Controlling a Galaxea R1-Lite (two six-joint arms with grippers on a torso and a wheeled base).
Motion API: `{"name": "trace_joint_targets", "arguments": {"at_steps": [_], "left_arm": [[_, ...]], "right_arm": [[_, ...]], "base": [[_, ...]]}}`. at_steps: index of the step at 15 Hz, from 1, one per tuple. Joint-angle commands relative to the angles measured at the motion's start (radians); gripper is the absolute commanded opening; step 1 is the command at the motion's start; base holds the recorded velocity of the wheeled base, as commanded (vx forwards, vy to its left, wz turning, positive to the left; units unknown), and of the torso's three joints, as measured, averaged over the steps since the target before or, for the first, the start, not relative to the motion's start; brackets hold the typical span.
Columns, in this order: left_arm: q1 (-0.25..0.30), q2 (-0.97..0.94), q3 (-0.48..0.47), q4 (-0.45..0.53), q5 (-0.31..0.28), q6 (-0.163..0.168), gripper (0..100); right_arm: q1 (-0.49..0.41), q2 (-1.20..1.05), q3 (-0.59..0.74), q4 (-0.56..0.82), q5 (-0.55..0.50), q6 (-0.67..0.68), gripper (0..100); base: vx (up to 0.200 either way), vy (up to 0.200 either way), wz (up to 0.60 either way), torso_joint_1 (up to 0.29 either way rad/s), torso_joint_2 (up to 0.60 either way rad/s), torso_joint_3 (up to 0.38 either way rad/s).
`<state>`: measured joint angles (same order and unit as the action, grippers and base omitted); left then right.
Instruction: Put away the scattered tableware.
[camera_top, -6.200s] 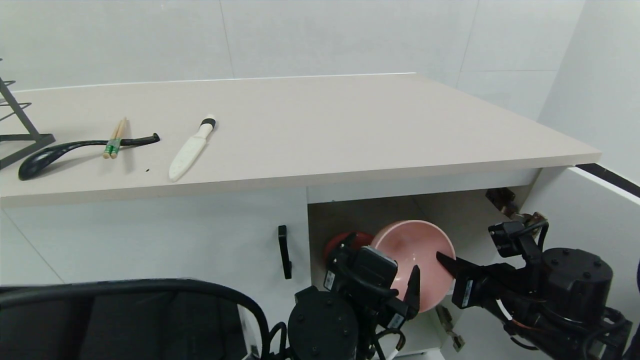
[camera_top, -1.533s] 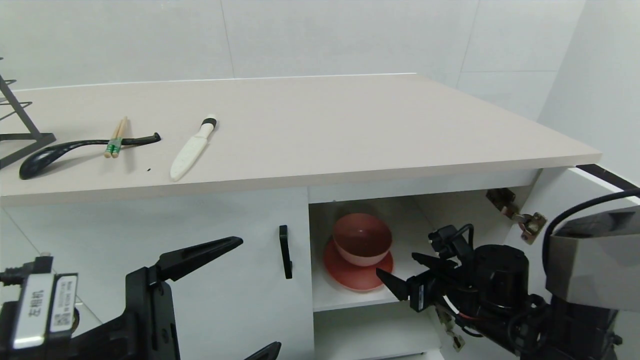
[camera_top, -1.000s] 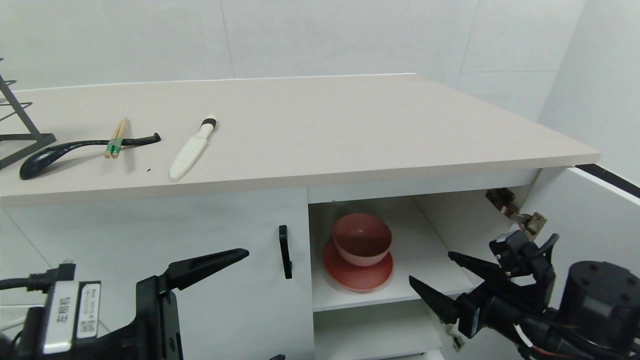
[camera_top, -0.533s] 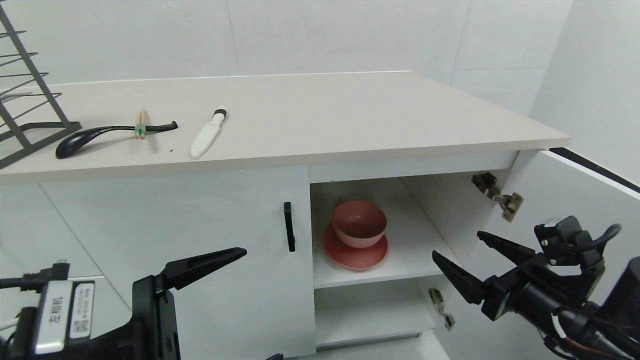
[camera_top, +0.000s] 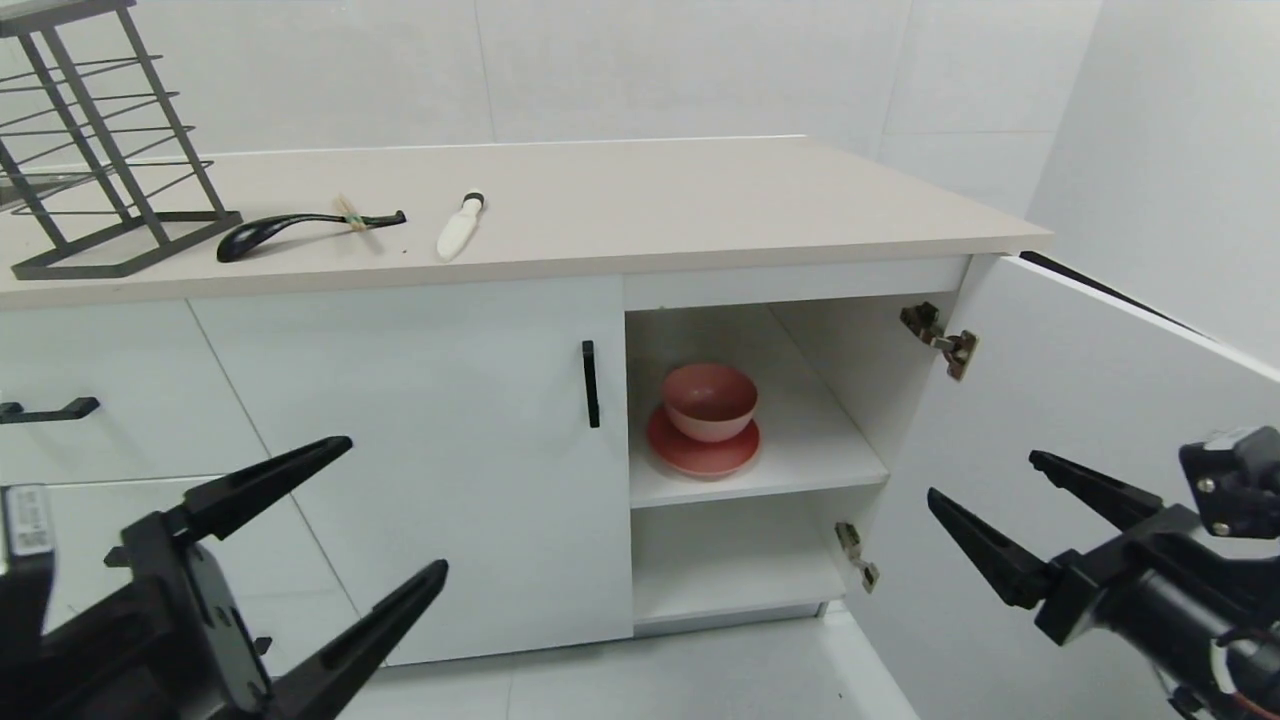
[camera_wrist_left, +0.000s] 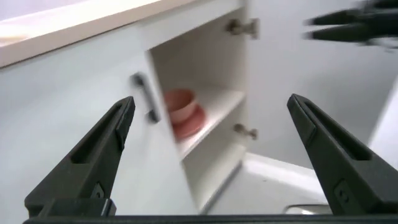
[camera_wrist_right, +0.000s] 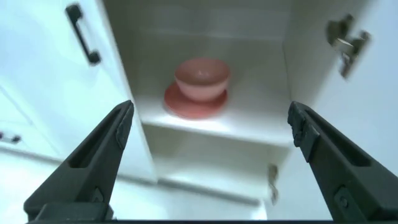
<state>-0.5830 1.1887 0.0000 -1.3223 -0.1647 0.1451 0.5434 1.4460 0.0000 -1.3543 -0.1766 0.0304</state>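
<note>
Lying on the beige countertop (camera_top: 700, 195), toward its left part, three pieces of tableware are seen: a black ladle (camera_top: 290, 224), a pair of chopsticks (camera_top: 350, 211) laid across the ladle's handle, and a white knife (camera_top: 459, 226) with a dark band near the handle end, set just to the right of them and apart from both. Two further pieces are found below the counter: a pink bowl (camera_top: 710, 400) is stacked upright on a red plate (camera_top: 702, 455), and the plate is set on the upper shelf (camera_top: 810, 455) of the cabinet's right compartment, toward its left side. A lower shelf (camera_top: 730, 585) is seen beneath it. This compartment is left uncovered, its white door (camera_top: 1050, 400) being swung out to the right on two metal hinges (camera_top: 940, 338). The neighbouring door (camera_top: 420, 450) to the left is shut and is fitted with a vertical black handle (camera_top: 590, 384). A dark wire rack (camera_top: 100, 150) is placed at the far left of the countertop, near the ladle's scoop end. The left gripper (camera_top: 392, 506) is held low in front of the shut doors, well apart from all the tableware, with its jaws spread wide. The right gripper (camera_top: 984, 476) is held before the swung-out door, likewise with its jaws spread wide, and in the right wrist view the bowl and plate are framed farther off between its fingers.
</note>
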Motion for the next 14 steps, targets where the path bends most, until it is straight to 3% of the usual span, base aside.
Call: {"name": "trace_joint_targets", "arguments": {"at_steps": [1, 3, 5, 6, 7, 8, 9, 11, 14], "left_arm": [[0.117, -0.258, 0.0, 0.17, 0.02, -0.024, 100], [0.239, -0.489, 0.0, 0.465, 0.016, -0.032, 100], [0.316, -0.744, 0.0, 0.761, 0.014, -0.038, 100], [0.353, -0.859, 0.0, 0.87, 0.013, -0.073, 100], [0.396, -0.976, -0.002, 0.947, 0.005, -0.173, 100], [0.411, -1.02, 0.0, 0.959, -0.013, -0.223, 100], [0.422, -1.034, 0.0, 0.966, -0.027, -0.242, 100], [0.45, -1.06, 0.0, 1.0, -0.038, -0.24, 100], [0.489, -1.086, 0.0, 1.04, -0.045, -0.236, 100]], "right_arm": [[-0.079, -0.334, 0.0, 0.271, -0.004, -0.037, 100], [-0.126, -0.555, 0.0, 0.506, 0.0, -0.058, 100], [-0.227, -0.773, -0.003, 0.739, 0.005, -0.095, 100], [-0.298, -0.877, -0.011, 0.831, 0.009, -0.107, 100], [-0.393, -1.029, -0.044, 0.951, 0.06, -0.11, 100], [-0.461, -1.133, -0.077, 1.049, 0.103, -0.11, 100], [-0.511, -1.207, -0.098, 1.139, 0.123, -0.109, 100], [-0.592, -1.374, -0.173, 1.353, 0.22, -0.104, 100], [-0.551, -1.339, -0.186, 1.357, 0.321, -0.064, 100]], "base": [[0.0, 0.0, 0.0, 0.0, 0.0, 0.0], [0.0, 0.0, 0.0, 0.0, 0.0, 0.0], [0.0, 0.0, 0.0, 0.0, 0.0, 0.0], [0.0, 0.0, 0.0, 0.0, 0.0, 0.0], [0.0, 0.0, 0.0, 0.0, 0.0, 0.0], [0.0, 0.0, 0.0, 0.0, 0.0, 0.0], [0.0, 0.0, 0.0, 0.0, 0.0, 0.0], [0.0, 0.0, 0.0, 0.0, 0.0, 0.0], [0.0, 0.0, 0.0, 0.0, 0.0, 0.0]]}}
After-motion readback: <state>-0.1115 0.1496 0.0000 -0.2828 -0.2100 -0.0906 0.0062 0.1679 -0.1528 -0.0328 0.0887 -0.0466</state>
